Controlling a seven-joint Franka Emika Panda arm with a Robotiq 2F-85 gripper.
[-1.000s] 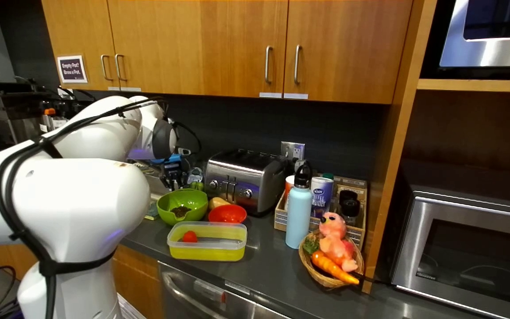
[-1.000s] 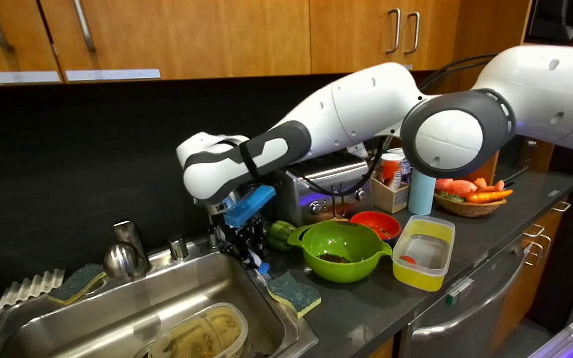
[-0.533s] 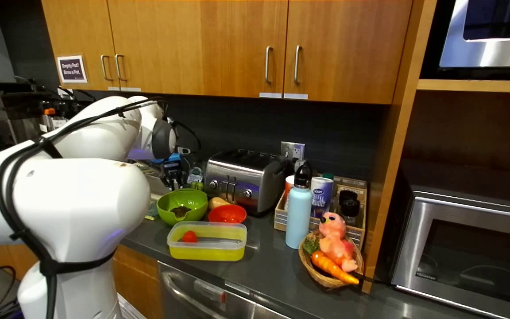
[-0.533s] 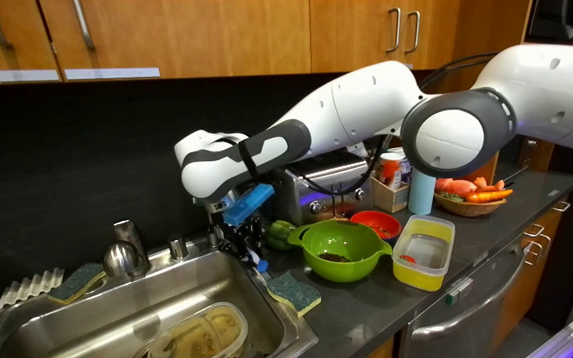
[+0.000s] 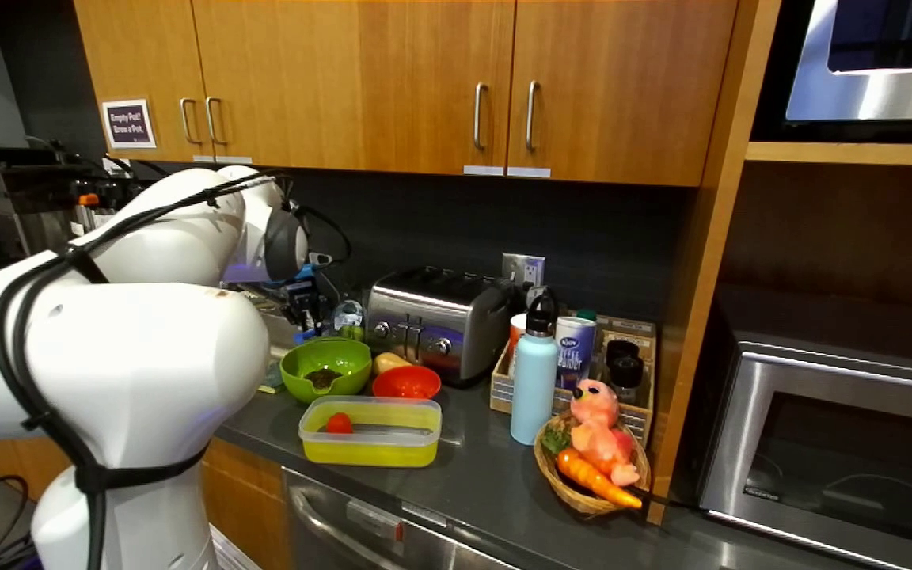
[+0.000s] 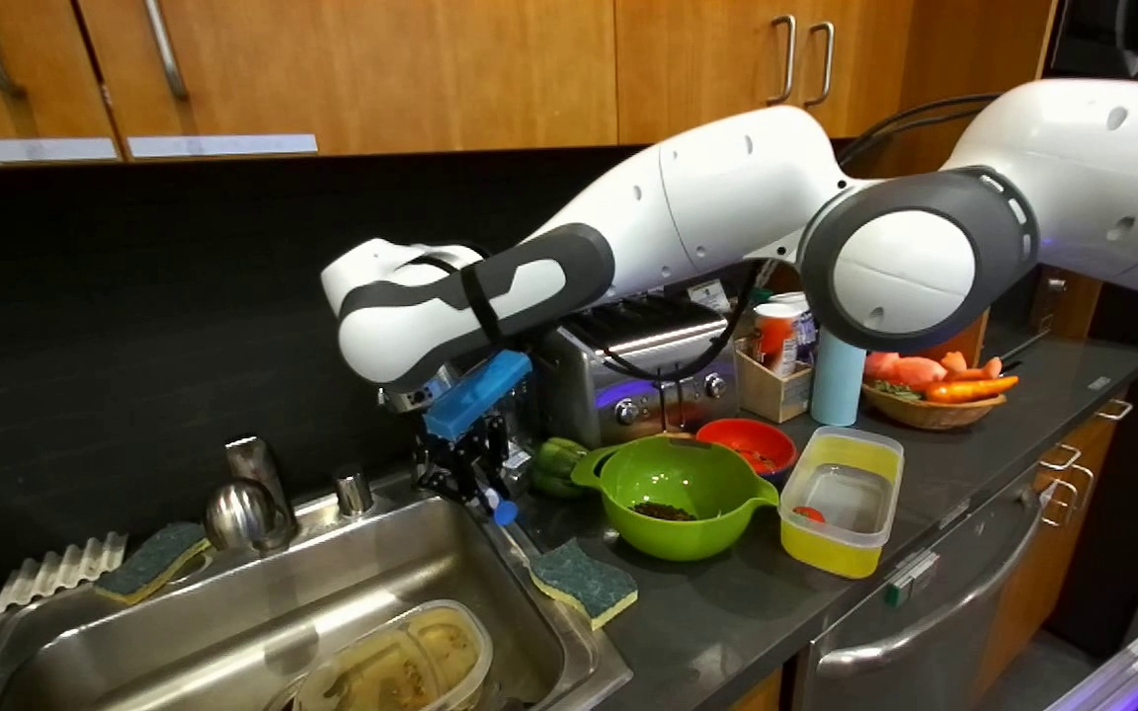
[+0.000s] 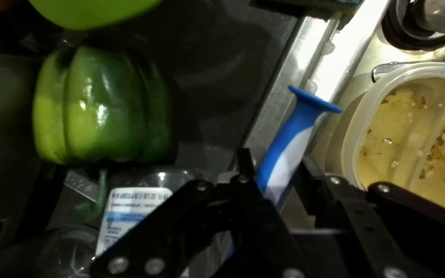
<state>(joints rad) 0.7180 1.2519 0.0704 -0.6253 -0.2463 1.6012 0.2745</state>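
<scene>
The gripper (image 7: 276,175) grasps a blue-and-white handle (image 7: 289,148). In an exterior view, it hangs near the far right corner of the sink (image 6: 233,614), left of the pepper (image 6: 556,466).

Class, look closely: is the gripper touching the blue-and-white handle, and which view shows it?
Touching. In the wrist view, the gripper pinches the blue-and-white handle from both sides, with no visible gap.
</scene>
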